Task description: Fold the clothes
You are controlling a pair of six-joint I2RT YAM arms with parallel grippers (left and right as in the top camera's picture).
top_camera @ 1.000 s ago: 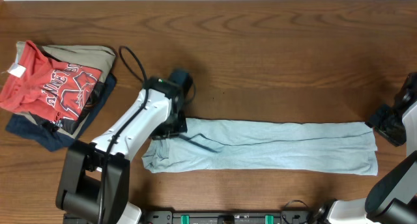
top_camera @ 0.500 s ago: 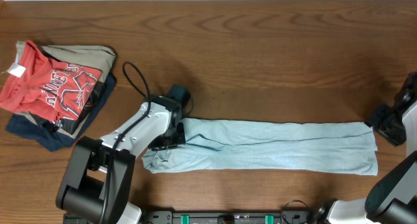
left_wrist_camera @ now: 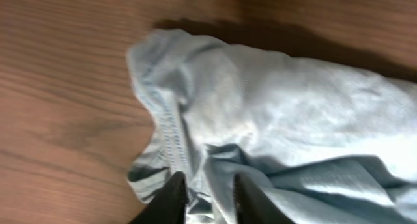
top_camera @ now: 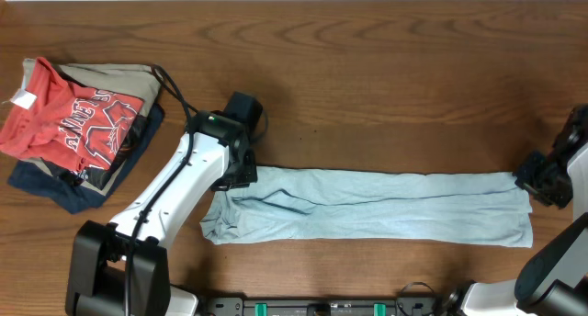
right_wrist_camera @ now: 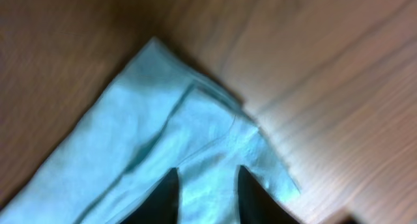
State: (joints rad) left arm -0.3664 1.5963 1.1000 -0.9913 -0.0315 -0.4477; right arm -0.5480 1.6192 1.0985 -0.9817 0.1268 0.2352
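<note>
Wood-grain table [top_camera: 386, 68] w/ long, thin, rumpled pale-blue T-shirt [top_camera: 386, 206].

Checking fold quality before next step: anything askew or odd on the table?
The pale blue T-shirt lies as a long flat strip, but its left end by the left hand is bunched and wrinkled. The right end looks neat. Nothing else stands out.

T-shirt [top_camera: 386, 206]: soft, thin, matt pale blue cloth, creased, stitched hem. Beneath it, table [top_camera: 386, 86]: brown wood, visible grain, slight sheen. Left gripper [left_wrist_camera: 208, 198] fingers: smooth black.
</note>
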